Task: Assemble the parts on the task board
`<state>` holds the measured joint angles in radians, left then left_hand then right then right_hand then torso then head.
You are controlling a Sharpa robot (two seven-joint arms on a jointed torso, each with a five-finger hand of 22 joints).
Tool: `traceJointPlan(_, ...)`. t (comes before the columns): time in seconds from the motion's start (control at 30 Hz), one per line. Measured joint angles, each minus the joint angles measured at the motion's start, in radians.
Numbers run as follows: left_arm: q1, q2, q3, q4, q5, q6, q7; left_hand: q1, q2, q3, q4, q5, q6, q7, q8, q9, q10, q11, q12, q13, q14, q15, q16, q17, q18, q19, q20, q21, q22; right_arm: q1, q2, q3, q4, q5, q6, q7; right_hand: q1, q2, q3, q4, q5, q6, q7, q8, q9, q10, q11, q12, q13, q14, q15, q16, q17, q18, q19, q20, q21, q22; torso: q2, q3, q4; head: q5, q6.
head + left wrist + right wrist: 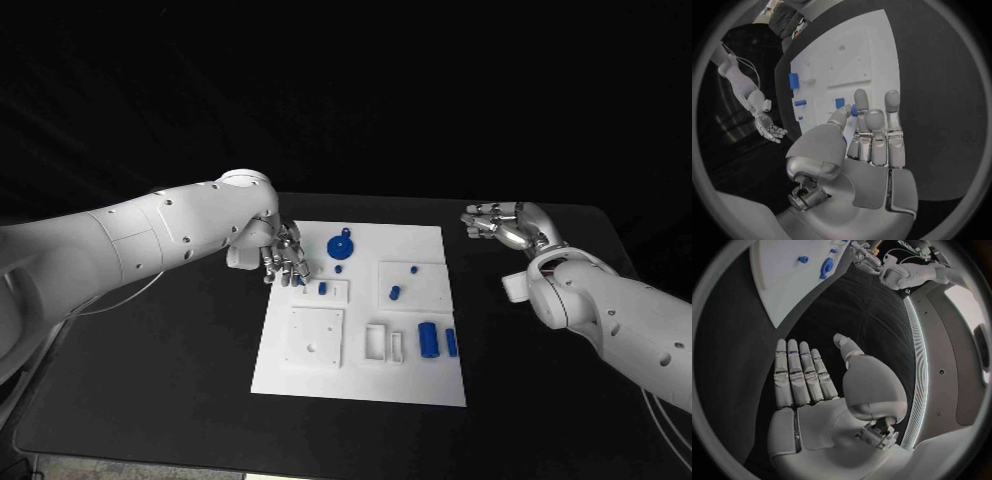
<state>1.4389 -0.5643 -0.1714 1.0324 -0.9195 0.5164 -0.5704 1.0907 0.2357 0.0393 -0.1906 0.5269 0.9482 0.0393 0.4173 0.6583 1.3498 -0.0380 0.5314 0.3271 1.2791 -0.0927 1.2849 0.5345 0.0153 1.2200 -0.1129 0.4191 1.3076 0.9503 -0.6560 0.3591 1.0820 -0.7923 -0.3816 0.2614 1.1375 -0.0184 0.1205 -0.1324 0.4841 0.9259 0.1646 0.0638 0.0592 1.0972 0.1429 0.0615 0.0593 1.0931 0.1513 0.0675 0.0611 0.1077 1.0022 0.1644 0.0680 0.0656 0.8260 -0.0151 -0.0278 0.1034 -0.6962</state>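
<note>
— Step in hand? 
— Early in the assembly, by the look of it: left hand point(283, 258) poised over the left edge of the task board point(418, 380), a small blue peg point(854, 110) pinched between thumb and fingertip, other fingers bent.

— And the right? 
— Right hand point(499, 222) parked over the bare black counter point(159, 390) well off the board's far right corner — fingers spread flat, holding nothing.

— Next move? 
— Probably carrying the small blue peg to its seat on the board and lowering it upright; which hole cannot be told. Calls for a fine, steady descent — small piece, easily tipped or dropped.

— State of the board? 
— White, rectangular, lying flat mid-counter. Round blue gear point(340, 247) near the far end, small blue pieces point(395, 293) scattered mid-board, two blue cylinders point(428, 339) lying side by side at the near right. Raised white square plate point(316, 336) at near left, white slotted frame point(375, 342) just beside it. Most pieces apparently unplaced yet.
</note>
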Motion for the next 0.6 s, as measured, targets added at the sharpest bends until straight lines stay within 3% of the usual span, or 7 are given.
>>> traceJointPlan(0.3, 0.000, 0.038, -0.010, -0.032, -0.026, 0.030, -0.002, 0.000, 0.000, 0.000, 0.000, -0.001, 0.000, 0.000, -0.003, 0.011, 0.000, 0.000, 0.004, 0.003, 0.000, 0.000, 0.004, 0.001, 0.000, 0.000, 0.000, 0.000, 0.000, 0.000, 0.003, 0.000, 0.000, 0.000, 0.000, 0.000, 0.000, 0.000, 0.003, 0.003, 0.000, 0.000, 0.000, 0.000, 0.000, 0.000, 0.000, 0.000, 0.000, 0.000, 0.000, 0.000, 0.000, 0.000, 0.000, 0.000, 0.000, 0.000, 0.000, -0.0006, 0.0002, 0.000, -0.002)
traceJointPlan(0.6, 0.000, 0.051, -0.020, -0.033, -0.045, 0.047, -0.002, 0.004, -0.004, 0.000, 0.000, -0.002, 0.000, 0.000, -0.007, 0.016, 0.000, 0.000, 0.008, 0.004, 0.000, 0.000, 0.004, 0.001, 0.000, 0.000, 0.000, 0.000, 0.000, 0.000, 0.004, 0.000, 0.000, 0.000, 0.000, 0.000, 0.000, 0.000, 0.000, 0.006, 0.005, 0.000, 0.000, 0.000, 0.000, 0.000, 0.000, 0.000, 0.000, 0.000, 0.000, 0.000, 0.000, 0.000, 0.000, 0.000, 0.000, 0.000, 0.000, -0.0012, 0.0005, 0.001, -0.004)
